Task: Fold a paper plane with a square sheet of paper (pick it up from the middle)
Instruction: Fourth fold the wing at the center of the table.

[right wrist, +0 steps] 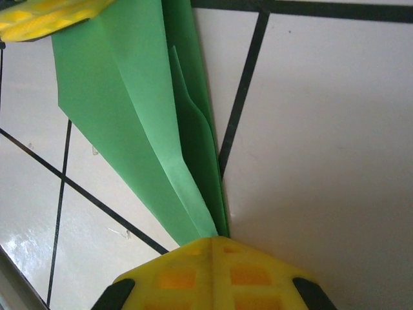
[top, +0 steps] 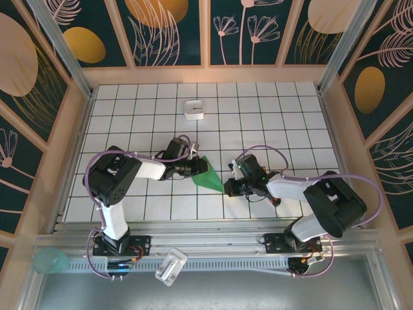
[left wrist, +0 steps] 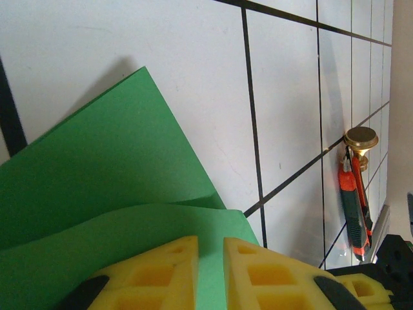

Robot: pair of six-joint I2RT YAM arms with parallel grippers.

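Right jaw pinched shut, gripping paper plane (top: 208,175), left jaw slightly open, pressing on opposite end

- Green paper (top: 208,174): thin, plain, bright green, folded into a tapering pointed wedge.
- Position: centre of the top view, just below mid-frame, over the white tiled tabletop (top: 258,110). The wide end is upper left and the point lower right.
- Layers: the right wrist view (right wrist: 129,116) shows several overlapping folds, their long creases converging at bottom centre.
- Wide end: the left wrist view (left wrist: 116,194) shows two flaps, one curling over the other.
- Hold: the wide end is pressed down under the left pincer's parted tips, the point pinched in the right pincer (right wrist: 216,242).
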